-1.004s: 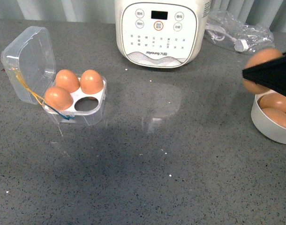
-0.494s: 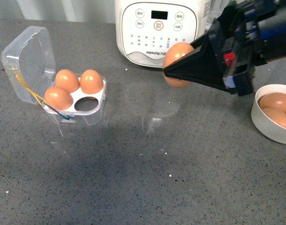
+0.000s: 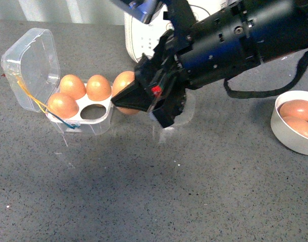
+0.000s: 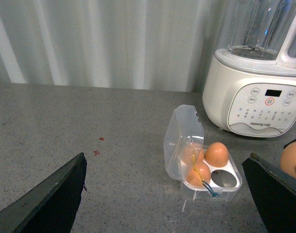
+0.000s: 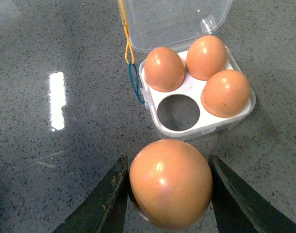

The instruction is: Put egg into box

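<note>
My right gripper [image 3: 124, 100] is shut on the egg [image 3: 123, 85], an orange-brown egg held just right of the box [image 3: 96, 123]. In the right wrist view the egg [image 5: 170, 182] sits between my two black fingers [image 5: 105, 201], with the box [image 5: 221, 124] just beyond it. The box is a clear case with its lid open, a white tray, three brown eggs and one empty hole [image 5: 178, 112]. The hole is the one nearest my gripper. My left gripper [image 4: 165, 194] is open and empty; the box [image 4: 233, 183] shows between its fingers, farther off.
A white kitchen appliance [image 3: 139, 30] stands at the back, partly hidden by my right arm. A round white bowl [image 3: 285, 132] with more brown eggs stands at the right. The grey countertop [image 3: 144, 191] fills the foreground.
My right gripper has carried the egg leftward from above the bowl, past the appliance, to just beside the box. The box and its three eggs have not moved.
</note>
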